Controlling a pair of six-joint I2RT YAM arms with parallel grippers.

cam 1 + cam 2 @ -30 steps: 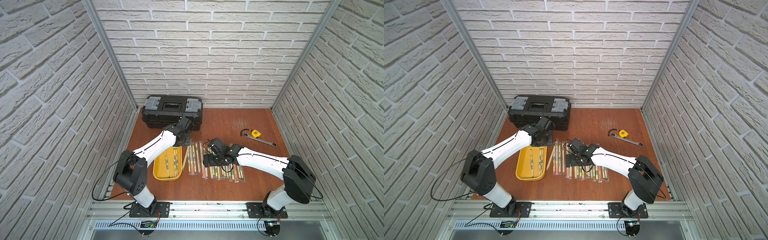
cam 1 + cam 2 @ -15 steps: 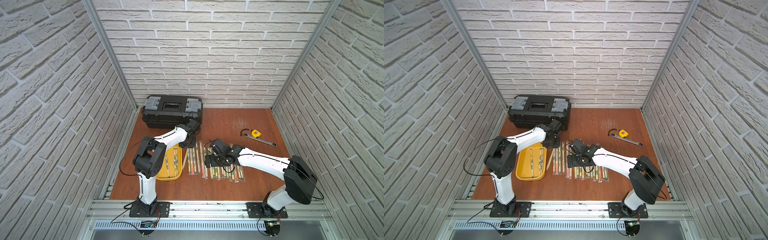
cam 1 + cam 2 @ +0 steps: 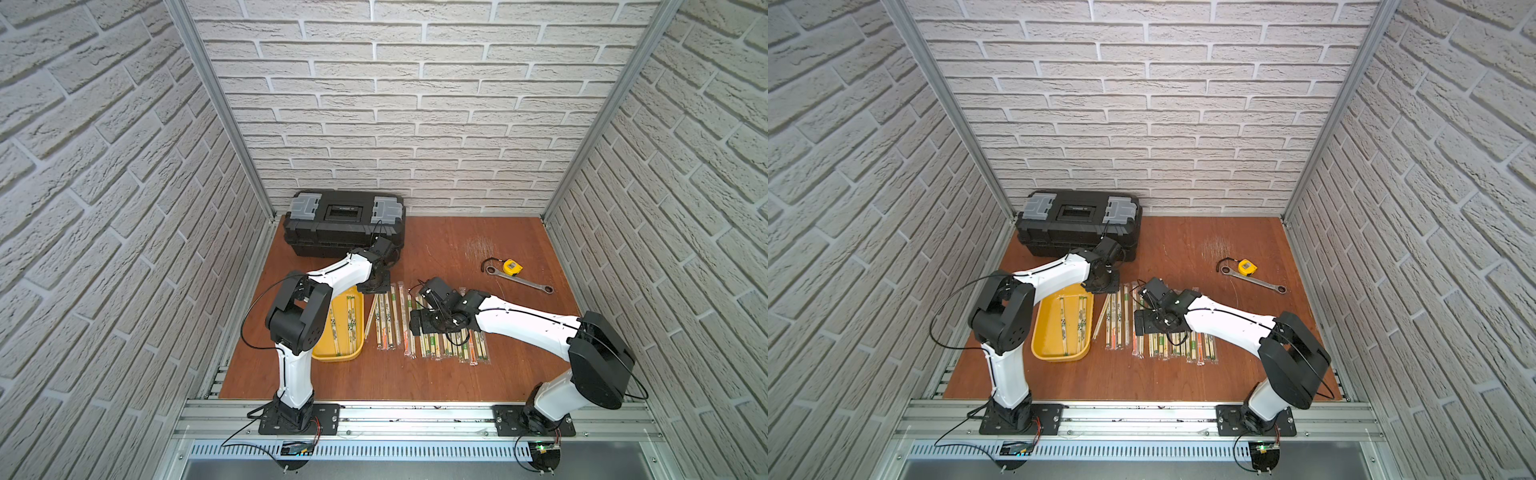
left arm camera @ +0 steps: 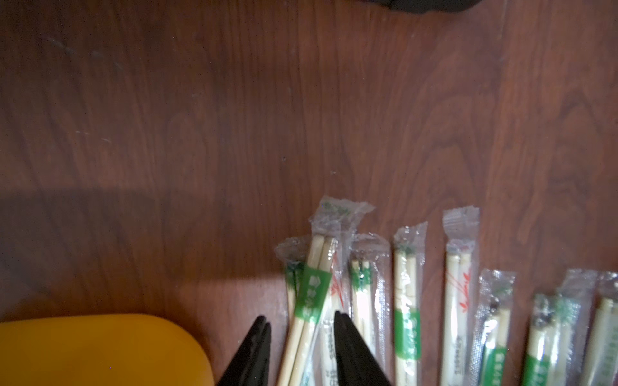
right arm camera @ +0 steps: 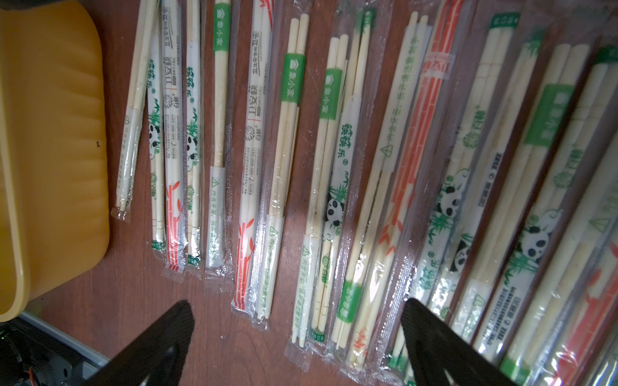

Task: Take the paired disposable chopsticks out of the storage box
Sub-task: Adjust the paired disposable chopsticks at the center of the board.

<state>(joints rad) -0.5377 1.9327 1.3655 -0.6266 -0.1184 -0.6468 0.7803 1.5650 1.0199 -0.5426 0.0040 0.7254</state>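
Note:
The storage box is a shallow yellow tray (image 3: 338, 354) (image 3: 1059, 355) (image 4: 100, 347) (image 5: 50, 150) with a few paired disposable chopsticks (image 3: 351, 320) (image 3: 1081, 320) lying in it. Several more sleeved pairs (image 3: 440, 345) (image 3: 1167, 345) (image 5: 334, 150) lie in a row on the table to its right. My left gripper (image 3: 374, 286) (image 3: 1100, 284) (image 4: 301, 334) points down by the tray's far right corner. Its jaws are narrowly open around a tilted green-banded pair (image 4: 314, 294) (image 3: 371, 311). My right gripper (image 3: 417, 328) (image 3: 1142, 324) (image 5: 297, 309) hovers wide open over the row, holding nothing.
A large black toolbox (image 3: 345, 224) (image 3: 1077, 224) stands at the back left, just behind my left wrist. A yellow tape measure (image 3: 512, 266) and a wrench (image 3: 525, 283) lie at the back right. Brick walls close in three sides.
My left arm's shoulder and elbow swung upright, and its gripper shifted a little right, from over the tray's far end to beside it. Its jaws narrowed. The right arm stayed still.

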